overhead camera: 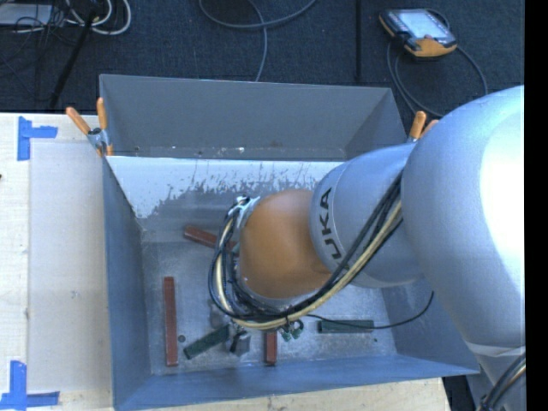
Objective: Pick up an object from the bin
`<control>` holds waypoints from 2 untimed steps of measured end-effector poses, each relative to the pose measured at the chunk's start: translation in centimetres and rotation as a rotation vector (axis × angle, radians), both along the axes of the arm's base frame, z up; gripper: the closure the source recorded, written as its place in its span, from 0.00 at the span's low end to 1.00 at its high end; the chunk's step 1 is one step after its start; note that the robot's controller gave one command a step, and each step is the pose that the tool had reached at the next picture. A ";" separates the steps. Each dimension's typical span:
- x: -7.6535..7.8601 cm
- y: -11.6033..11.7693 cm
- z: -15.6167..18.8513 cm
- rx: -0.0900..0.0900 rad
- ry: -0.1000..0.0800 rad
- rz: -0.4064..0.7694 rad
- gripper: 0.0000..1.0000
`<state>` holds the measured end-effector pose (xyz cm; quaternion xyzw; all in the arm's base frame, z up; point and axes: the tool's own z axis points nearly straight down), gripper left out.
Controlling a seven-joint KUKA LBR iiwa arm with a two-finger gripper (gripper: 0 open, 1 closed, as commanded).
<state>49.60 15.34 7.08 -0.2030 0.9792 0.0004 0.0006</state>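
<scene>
Gripper, low on the bin floor under its orange wrist cover, probably placed for the dark green bar just beside it. A short red piece lies on the gripper's other side. Clenched or released: cannot tell.

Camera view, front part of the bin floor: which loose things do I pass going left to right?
Long red-brown stick → dark green stick → short red-brown stick → dark stick. The red-brown piece further back is left out, since it overlaps the green stick's span.
</scene>
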 end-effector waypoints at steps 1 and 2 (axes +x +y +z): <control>0.0 0.0 0.0 0.000 0.000 -0.001 1.00; 0.6 -6.6 15.1 -0.001 0.000 0.012 1.00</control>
